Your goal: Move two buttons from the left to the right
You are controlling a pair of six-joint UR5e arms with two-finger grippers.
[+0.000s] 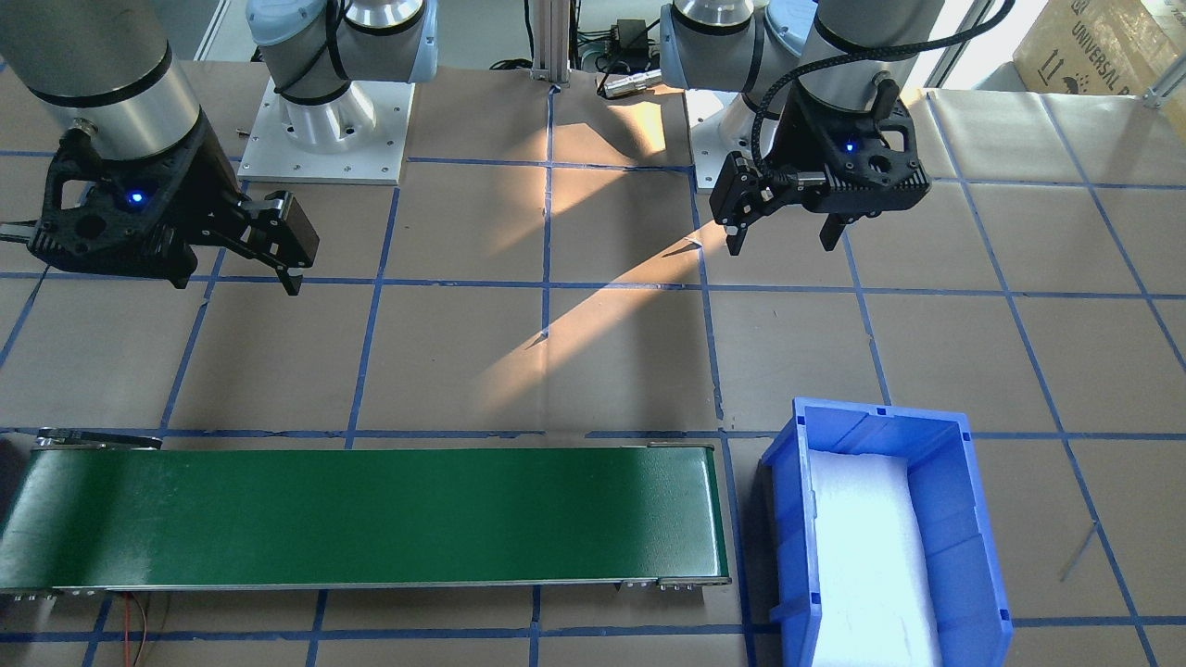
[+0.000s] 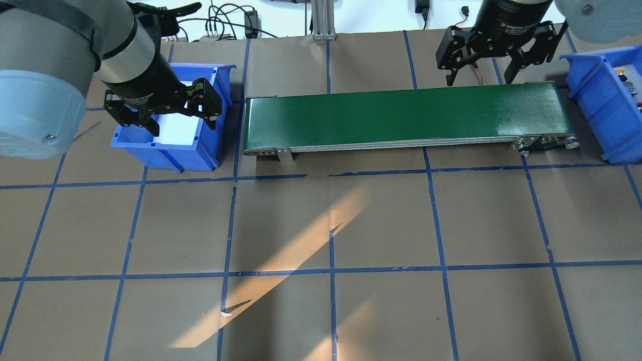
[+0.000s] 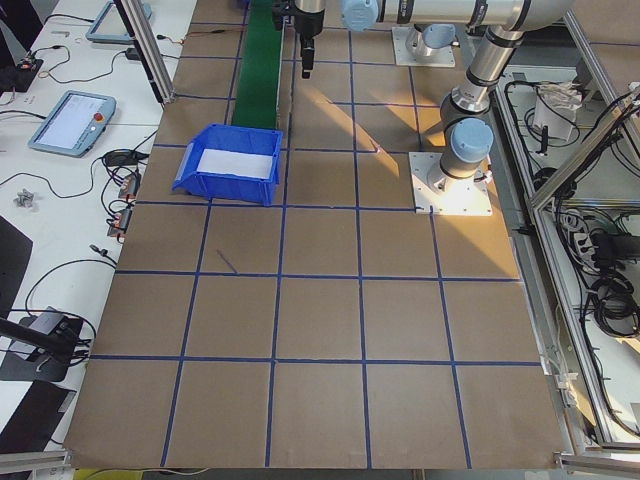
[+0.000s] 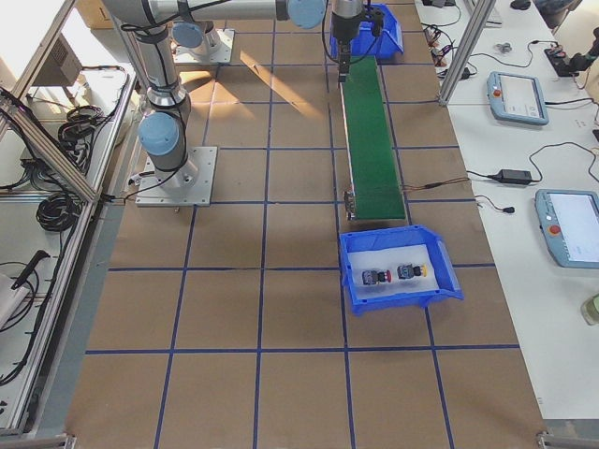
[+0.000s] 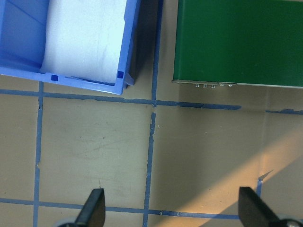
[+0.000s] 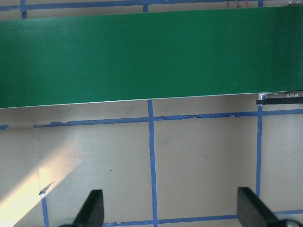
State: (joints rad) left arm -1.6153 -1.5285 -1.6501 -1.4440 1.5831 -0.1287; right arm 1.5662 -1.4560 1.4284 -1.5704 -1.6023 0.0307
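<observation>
My table (image 2: pixel 321 225) is covered in brown paper with a grid of blue tape, and a streak of sunlight runs across it. A green conveyor belt (image 2: pixel 401 115) lies along the far side between two blue bins. Desks with teach pendants stand beyond it.

My left gripper (image 2: pixel 183 128) hangs above the paper in front of the gap between the belt and the left bin (image 2: pixel 165 150), which holds only a white foam pad. Its jaws point down and are spread wide. My right gripper (image 2: pixel 479 80) hovers over the paper in front of the belt's middle, also pointing down and spread wide, holding nothing.

Both buttons are in the right bin (image 4: pixel 402 297), side by side and just apart. The red button (image 4: pixel 376 277) and the yellow button (image 4: pixel 409 272) seem to lie on their sides, their long axes crosswise to the belt.
</observation>
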